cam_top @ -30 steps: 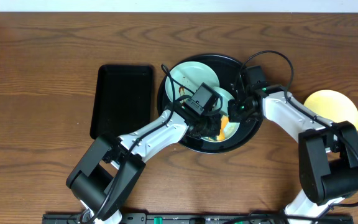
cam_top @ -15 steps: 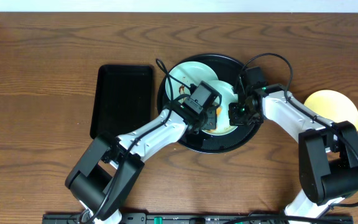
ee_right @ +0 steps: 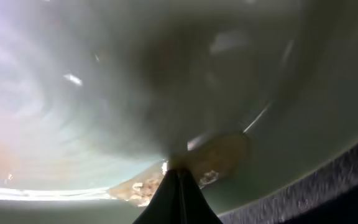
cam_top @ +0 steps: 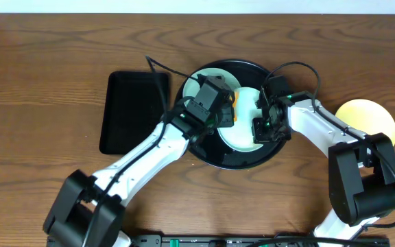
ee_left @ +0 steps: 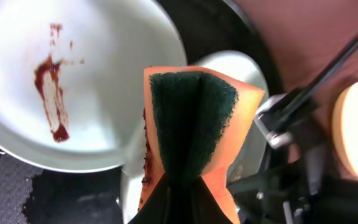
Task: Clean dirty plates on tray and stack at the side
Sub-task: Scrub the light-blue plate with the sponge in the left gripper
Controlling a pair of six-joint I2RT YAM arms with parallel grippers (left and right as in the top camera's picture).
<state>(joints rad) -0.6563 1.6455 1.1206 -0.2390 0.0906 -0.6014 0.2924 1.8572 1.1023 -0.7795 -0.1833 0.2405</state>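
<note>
The round black tray (cam_top: 204, 156) holds two mint-blue plates. The far-left plate (cam_top: 208, 77) carries a brown smear, clear in the left wrist view (ee_left: 55, 93). The near plate (cam_top: 242, 134) looks mostly wiped. My left gripper (cam_top: 226, 110) is shut on a folded orange sponge with a green scrub face (ee_left: 191, 118), held above the gap between the two plates. My right gripper (cam_top: 261, 129) is shut on nothing, its tips on the near plate's right side; in the right wrist view its fingers (ee_right: 179, 183) touch the plate (ee_right: 135, 81) by a pale brown residue. The yellow plate (cam_top: 367, 118) lies on the table to the right.
A smaller rectangular black tray (cam_top: 134, 110) lies left of the round tray. Both arms and their cables cross over the round tray. Bare wooden table (cam_top: 60, 55) lies around. The round tray's rim (ee_right: 353, 180) shows under the near plate.
My left gripper has moved up and to the left with the sponge, off the near plate, which now shows. The right gripper has stayed on that plate.
</note>
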